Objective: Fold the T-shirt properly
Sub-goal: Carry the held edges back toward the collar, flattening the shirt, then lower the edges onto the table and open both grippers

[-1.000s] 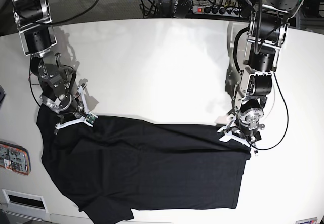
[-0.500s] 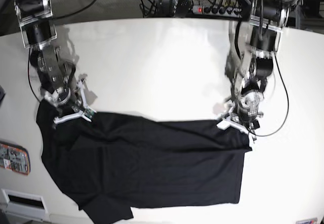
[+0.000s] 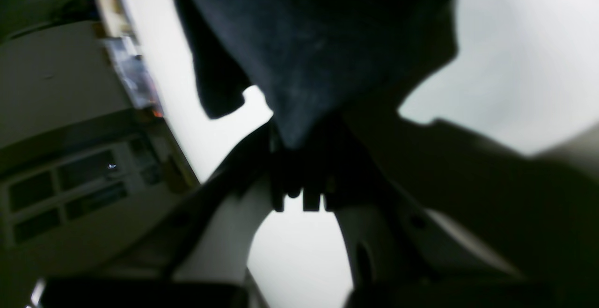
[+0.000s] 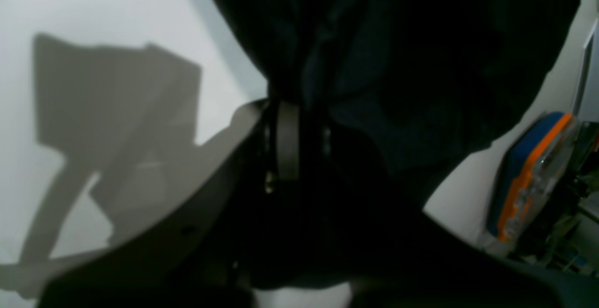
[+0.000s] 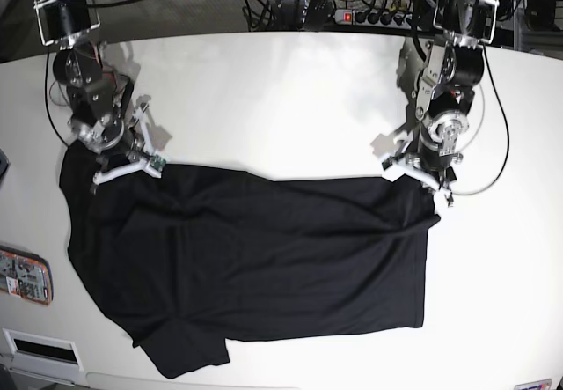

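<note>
Being dragged farther up the table [image 5: 281, 91] than a second ago: T-shirt [image 5: 255, 267], top edge stretching taut between left gripper [image 5: 415, 172] and right gripper [image 5: 123, 165], both pinching cloth to flatten it.

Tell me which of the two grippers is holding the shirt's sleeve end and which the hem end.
The right gripper pinches the T-shirt at the end with the sleeve; the left gripper pinches the straight-edged hem end.
</note>
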`<state>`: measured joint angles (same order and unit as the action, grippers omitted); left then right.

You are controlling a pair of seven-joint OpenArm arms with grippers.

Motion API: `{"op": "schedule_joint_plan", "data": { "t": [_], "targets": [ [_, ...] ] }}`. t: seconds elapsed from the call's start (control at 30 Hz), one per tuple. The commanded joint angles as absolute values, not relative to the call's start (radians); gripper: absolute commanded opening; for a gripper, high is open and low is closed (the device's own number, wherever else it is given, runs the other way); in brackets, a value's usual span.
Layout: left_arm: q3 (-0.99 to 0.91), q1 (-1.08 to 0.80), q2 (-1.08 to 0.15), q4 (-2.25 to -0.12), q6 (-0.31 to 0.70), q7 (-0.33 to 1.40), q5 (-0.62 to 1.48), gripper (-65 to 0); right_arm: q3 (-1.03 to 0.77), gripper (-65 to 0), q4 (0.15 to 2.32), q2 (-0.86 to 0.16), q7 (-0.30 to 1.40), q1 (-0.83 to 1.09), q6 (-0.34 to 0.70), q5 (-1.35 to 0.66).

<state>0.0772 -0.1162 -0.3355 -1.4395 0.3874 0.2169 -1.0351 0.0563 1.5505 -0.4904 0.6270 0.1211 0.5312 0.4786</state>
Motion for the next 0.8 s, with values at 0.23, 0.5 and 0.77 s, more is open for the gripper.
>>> {"op": "schedule_joint_plan", "data": {
  "t": [0.23,0.5,0.77],
  "targets": [
    [0.008,-0.136,-0.338,-1.534,0.407,0.222,-1.027,-65.0,0.068,-65.0,1.664,-0.501,0.723,0.14,0.572,0.463],
    [-0.024,-0.176,-0.34,-1.615,0.567,0.274,-0.839,-65.0,0.061,-65.0,1.669,-0.499,0.723,0.186,0.572,0.463],
    [-0.025,-0.269,-0.415,-1.727,0.573,0.337,-0.825,-65.0,0.059,-65.0,1.725,-0.499,0.763,0.266,0.572,0.463]
  ]
}}
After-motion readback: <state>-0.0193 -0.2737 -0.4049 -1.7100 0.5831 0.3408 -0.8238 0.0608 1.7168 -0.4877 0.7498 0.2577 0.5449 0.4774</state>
